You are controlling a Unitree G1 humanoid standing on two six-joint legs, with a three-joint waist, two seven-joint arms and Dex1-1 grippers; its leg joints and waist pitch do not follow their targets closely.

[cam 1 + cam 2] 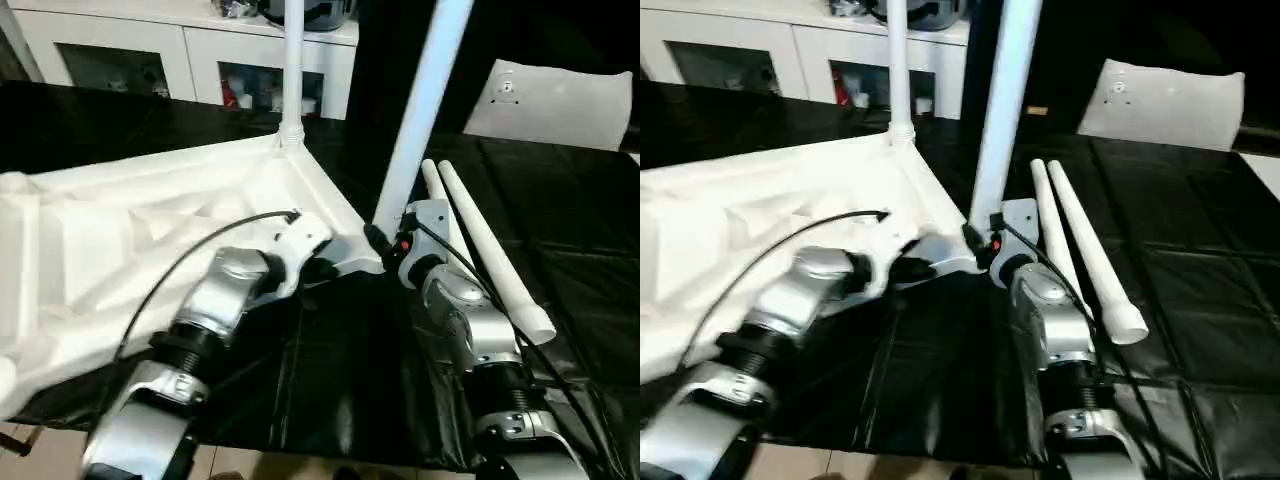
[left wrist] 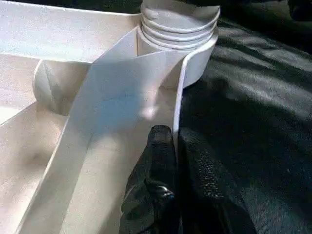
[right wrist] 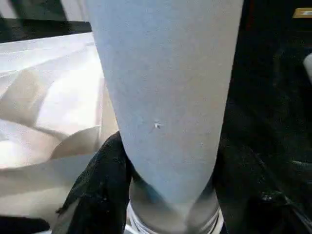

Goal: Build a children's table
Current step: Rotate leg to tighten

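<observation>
Head views: table top [image 1: 130, 240] lies upside down on the black-covered bench [image 1: 560, 250], ribbed underside up, filling the left half. One leg [image 1: 293, 70] stands upright in the far corner socket. A second leg [image 1: 425, 110] rises tilted from the near right corner, its foot at the socket there. Two spare legs [image 1: 485, 250] lie side by side on the bench just right of that corner. White cabinet [image 1: 190, 50] sits behind the bench.

Left wrist view: left hand [image 2: 174, 146] is pinched together on the thin rim wall of the top, one finger each side, just short of the corner socket [image 2: 178, 29], where the leg's threaded base sits.

Right wrist view: right hand [image 3: 168, 180] is clamped around the tilted leg low down, fingers [image 3: 100, 185] wrapping its thick end just above the threaded collar.

Handling, as a judgement: hollow plastic, so light and stiff but smooth; the tapered leg could slip upward through a loose grip, so holding near the thick base suits twisting it in. The rim wall is thin and may flex; gripping close to the corner looks the firmest spot for steadying the top.
</observation>
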